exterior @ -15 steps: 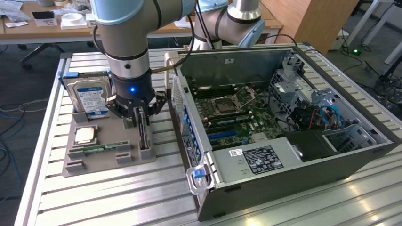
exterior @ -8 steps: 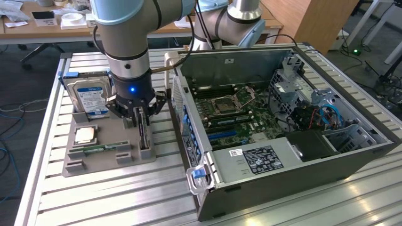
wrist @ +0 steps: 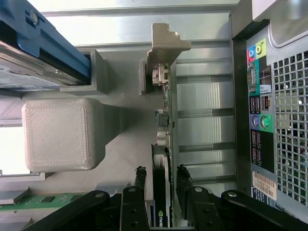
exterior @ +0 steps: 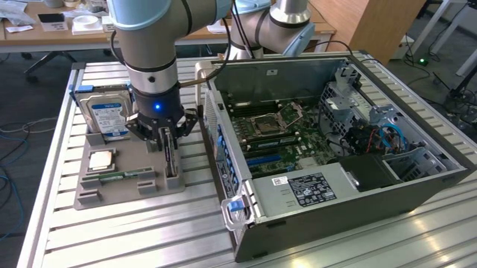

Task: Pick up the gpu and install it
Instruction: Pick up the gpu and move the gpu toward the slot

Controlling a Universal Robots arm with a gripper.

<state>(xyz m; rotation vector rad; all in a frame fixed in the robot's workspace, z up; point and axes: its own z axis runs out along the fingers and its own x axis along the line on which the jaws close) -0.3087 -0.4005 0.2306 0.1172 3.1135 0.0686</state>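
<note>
One gpu, upright on its long edge in a slot along the side of the grey holder facing the computer case. Card seated low in that slot, not yet lifted out of the holder. Green board and black face edge-on from the wrist view, silver end bracket up against a raised post of the holder. Directly above the same slot, the gripper, lowered over the card on the end of the grey and blue arm. Black fingers spread and straddling the card, one at each face, a thin gap on either side, flanking rather than pinching. Elsewhere in the holder: a hard drive with a blue-and-white label standing on edge in its own slot; a square processor chip flat in a recess near the holder's middle; a narrow green RAM strip in a groove just beside that recess. Under the holder, a slatted metal tabletop. Just beside the holder, the case on the same tabletop, side panel off, motherboard exposed, rear ports turned toward the holder.
</note>
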